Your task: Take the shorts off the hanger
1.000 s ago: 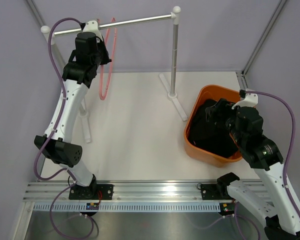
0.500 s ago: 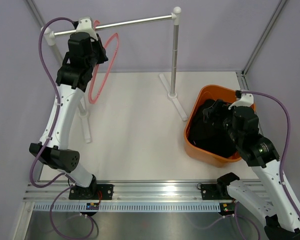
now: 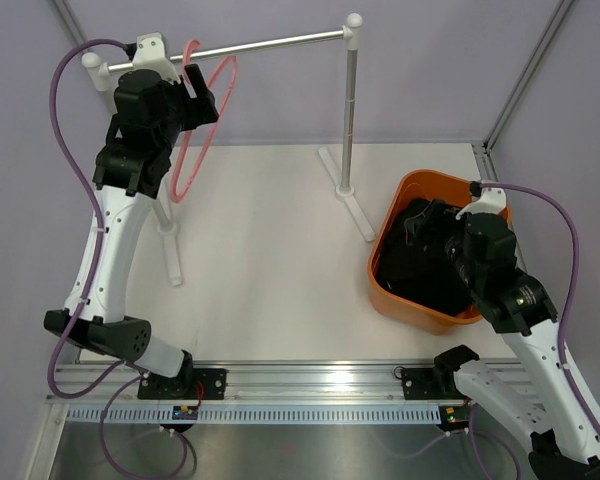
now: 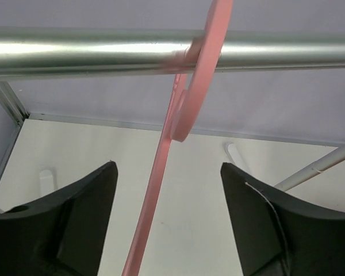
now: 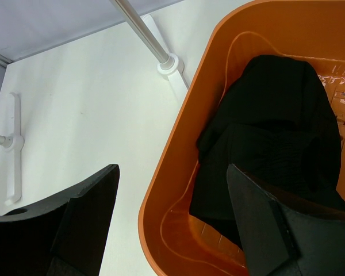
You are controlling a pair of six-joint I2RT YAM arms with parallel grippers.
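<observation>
Evidently the shorts (image 5: 276, 126) lie in the bin (image 5: 178, 190), the hanger (image 4: 201, 75) bare on the rail (image 4: 75, 52); left claw (image 4: 168, 168) and right claw (image 5: 172, 167) stand wide; we judge only retraction remains

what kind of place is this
Most likely a robot lab cell staged for laundry work: a metal clothes rail with a pink hanger on it, and an orange tub holding black shorts, on a white table.

Pink hanger (image 3: 218, 115) hooked on grey rail (image 3: 270, 42), tilted. L gripper (image 3: 192, 92) at hook, near rail. Black shorts (image 3: 415, 270) bunched inside orange bin (image 3: 420, 310). R gripper (image 3: 435, 230) over the shorts.
</observation>
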